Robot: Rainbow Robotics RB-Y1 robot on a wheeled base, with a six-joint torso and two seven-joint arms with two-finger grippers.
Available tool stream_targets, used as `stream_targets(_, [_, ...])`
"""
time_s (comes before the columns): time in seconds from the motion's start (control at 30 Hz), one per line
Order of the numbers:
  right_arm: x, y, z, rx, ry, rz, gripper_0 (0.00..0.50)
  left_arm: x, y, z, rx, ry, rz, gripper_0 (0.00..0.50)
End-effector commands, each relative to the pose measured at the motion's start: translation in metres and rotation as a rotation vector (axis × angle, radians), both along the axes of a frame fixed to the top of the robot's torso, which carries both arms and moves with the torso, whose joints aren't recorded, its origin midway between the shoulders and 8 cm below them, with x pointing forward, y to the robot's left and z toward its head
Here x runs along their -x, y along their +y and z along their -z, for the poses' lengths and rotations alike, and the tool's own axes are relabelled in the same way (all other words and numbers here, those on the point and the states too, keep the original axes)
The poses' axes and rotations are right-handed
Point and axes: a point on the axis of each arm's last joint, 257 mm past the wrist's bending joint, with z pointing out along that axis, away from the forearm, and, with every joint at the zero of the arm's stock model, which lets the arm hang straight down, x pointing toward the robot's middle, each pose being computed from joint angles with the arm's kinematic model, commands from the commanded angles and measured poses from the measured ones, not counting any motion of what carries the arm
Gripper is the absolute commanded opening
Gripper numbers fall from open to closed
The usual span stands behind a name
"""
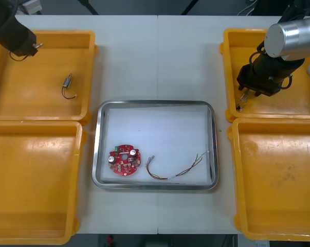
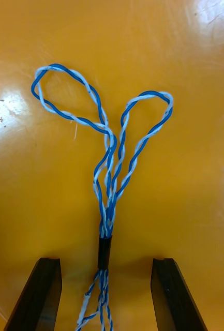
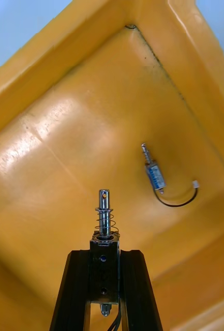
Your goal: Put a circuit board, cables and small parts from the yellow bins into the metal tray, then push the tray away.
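Observation:
My left gripper (image 1: 31, 47) (image 3: 104, 252) hangs over the far left yellow bin (image 1: 47, 35), shut on a small metal part (image 3: 104, 213) with a spring and pin. A second small metal part (image 1: 67, 82) (image 3: 153, 174) with a black wire lies on that bin's floor. In the far right yellow bin (image 1: 232, 56), my right gripper (image 1: 243, 96) (image 2: 105, 261) is low and open. Its fingers (image 2: 41, 292) stand on either side of a twisted blue and white cable (image 2: 110, 155). The metal tray (image 1: 99, 149) holds a red circuit board (image 1: 124, 159) and a red and yellow cable (image 1: 178, 171).
The near left yellow bin (image 1: 36, 180) and near right yellow bin (image 1: 278, 180) flank the tray's front half. Bare table runs between the bins beyond the tray's far rim.

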Motion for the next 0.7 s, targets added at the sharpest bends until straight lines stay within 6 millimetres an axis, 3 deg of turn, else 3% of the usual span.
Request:
stream_targets(0.03, [-0.009,0.012,-0.013,-0.020,-0.033,-0.045,0.500,0.012,0.007,-0.033,0.074,-0.016,-0.183,0.000])
stream_targets(0.27, [-0.007,0.011,-0.005,-0.027,-0.029,-0.045,0.500,0.032,-0.012,-0.034,0.086,0.013,-0.276,0.000])
stream_targets(0.33, [-0.006,0.011,-0.004,-0.030,-0.029,-0.045,0.401,0.036,-0.015,-0.033,0.074,0.000,-0.294,0.000])
stream_targets(0.37, [-0.006,0.010,-0.003,-0.027,-0.026,-0.044,0.282,0.040,-0.017,-0.031,0.069,-0.005,-0.304,0.000])
stream_targets(0.4, [-0.006,0.011,-0.003,-0.029,-0.028,-0.047,0.097,0.043,-0.019,-0.030,0.073,-0.009,-0.316,0.000])
stream_targets(0.43, [-0.006,0.010,-0.003,-0.026,-0.027,-0.048,0.015,0.047,-0.022,-0.029,0.080,-0.011,-0.328,0.000])
stream_targets(0.7, [-0.006,0.004,-0.008,-0.013,-0.031,-0.076,0.000,0.070,-0.054,-0.015,0.092,-0.034,-0.401,0.000])
